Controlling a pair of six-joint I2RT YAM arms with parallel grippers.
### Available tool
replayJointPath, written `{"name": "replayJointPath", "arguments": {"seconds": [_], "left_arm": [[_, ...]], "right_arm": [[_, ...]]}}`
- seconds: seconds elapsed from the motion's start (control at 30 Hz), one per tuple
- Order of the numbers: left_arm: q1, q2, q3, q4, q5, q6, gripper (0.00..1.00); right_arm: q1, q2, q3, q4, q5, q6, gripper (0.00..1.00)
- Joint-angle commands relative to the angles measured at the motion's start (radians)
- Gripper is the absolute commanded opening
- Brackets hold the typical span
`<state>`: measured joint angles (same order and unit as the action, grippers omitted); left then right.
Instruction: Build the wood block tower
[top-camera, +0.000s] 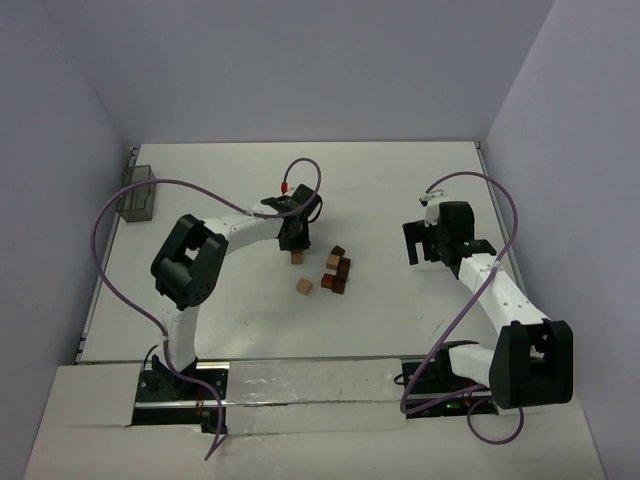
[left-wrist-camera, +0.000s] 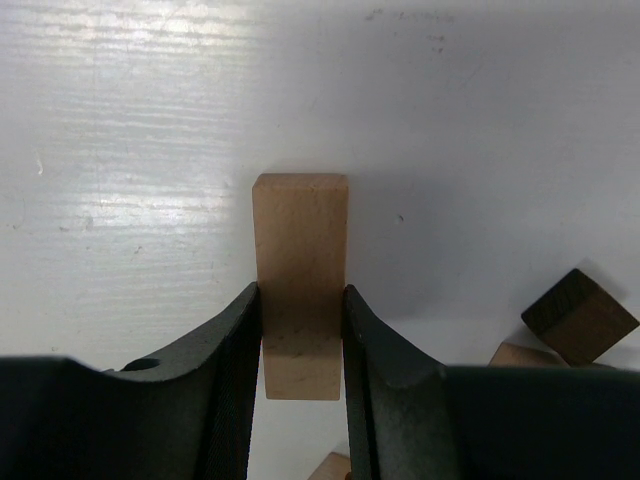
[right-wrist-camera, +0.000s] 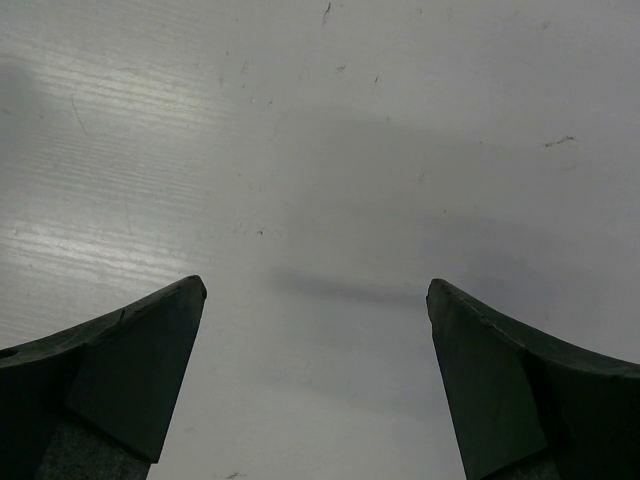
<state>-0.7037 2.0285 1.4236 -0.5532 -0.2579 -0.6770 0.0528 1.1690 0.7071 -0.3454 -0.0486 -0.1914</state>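
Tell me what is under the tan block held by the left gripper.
Mostly white table shows around the tan block in the left gripper; the spot directly beneath is hidden by it.

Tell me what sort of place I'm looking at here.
Most likely a robotics lab test cell: a white table boxed in by plain pale walls, a left arm and a right arm bolted at its near edge, and a handful of small wooden blocks set out between them.
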Motion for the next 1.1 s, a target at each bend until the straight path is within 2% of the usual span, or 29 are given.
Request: {"name": "replayJointPath", "arguments": {"seconds": [0.0,0.13,0.3,0.4,0.57,0.83,0.97,1.07], "left_arm": [[0.009,0.047,0.029,-0.020,0.002,-0.008,0.18],[0.008,0.052,0.028,-0.020,0.014,-0.001,0.28],[0.008,0.048,0.019,-0.014,0.026,0.007,0.46],[0.007,0.048,0.012,-0.015,0.024,0.007,0.63],[0.007,0.047,0.001,-0.011,0.029,0.010,0.81],[0.008,-0.030,0.022,-0.018,0.075,0.083,0.96],[0.015,-0.199,0.020,0.008,0.170,0.213,0.99],[0.060,-0.417,0.003,0.046,0.294,0.359,0.99]], "right_arm": [[0.009,0.001,0.049,0.008,0.004,0.009,1.00],[0.009,0.001,0.049,0.007,0.003,0.009,1.00],[0.009,-0.003,0.048,0.006,0.004,0.010,1.00],[0.009,-0.005,0.049,0.005,0.001,0.012,1.00],[0.009,-0.008,0.049,0.003,0.001,0.013,1.00],[0.009,-0.060,0.045,0.000,-0.029,0.018,1.00],[0.009,-0.121,0.046,-0.010,-0.079,0.015,1.00],[0.009,-0.182,0.051,-0.036,-0.131,0.004,1.00]]}}
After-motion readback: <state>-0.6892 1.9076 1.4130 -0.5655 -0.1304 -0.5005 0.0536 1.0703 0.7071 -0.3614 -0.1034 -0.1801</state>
